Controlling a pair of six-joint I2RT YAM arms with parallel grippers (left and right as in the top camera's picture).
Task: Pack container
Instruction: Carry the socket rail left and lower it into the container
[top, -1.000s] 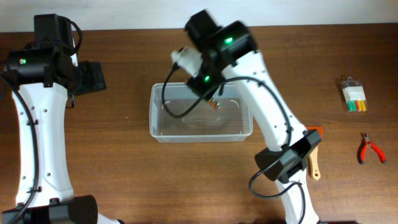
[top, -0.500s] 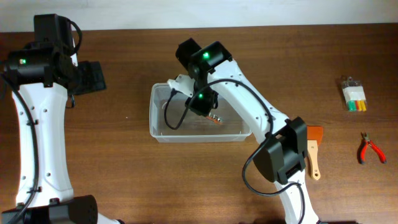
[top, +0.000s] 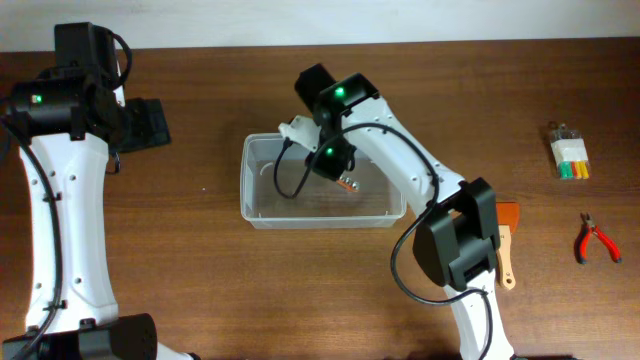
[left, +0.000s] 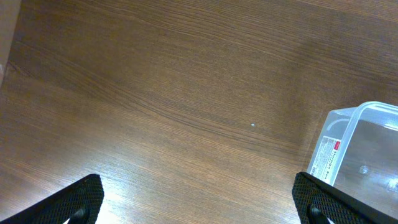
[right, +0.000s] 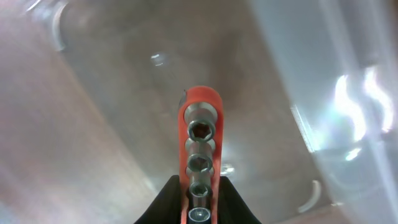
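The container (top: 250, 205) is a clear plastic bin at the table's middle; its corner also shows in the left wrist view (left: 348, 143). My right gripper (top: 335, 172) reaches down inside it and is shut on an orange socket holder (right: 200, 143) with several steel sockets, its tip (top: 347, 184) well above the bin floor (right: 124, 93). My left gripper (left: 199, 199) is open and empty, above bare table left of the bin.
A pack of small coloured bits (top: 568, 152) and red-handled pliers (top: 596, 240) lie at the far right. A wooden-handled orange scraper (top: 504, 250) lies right of the bin, partly behind my right arm.
My right gripper has moved down into the bin with the socket holder, then shifted slightly right. The left arm has not moved.
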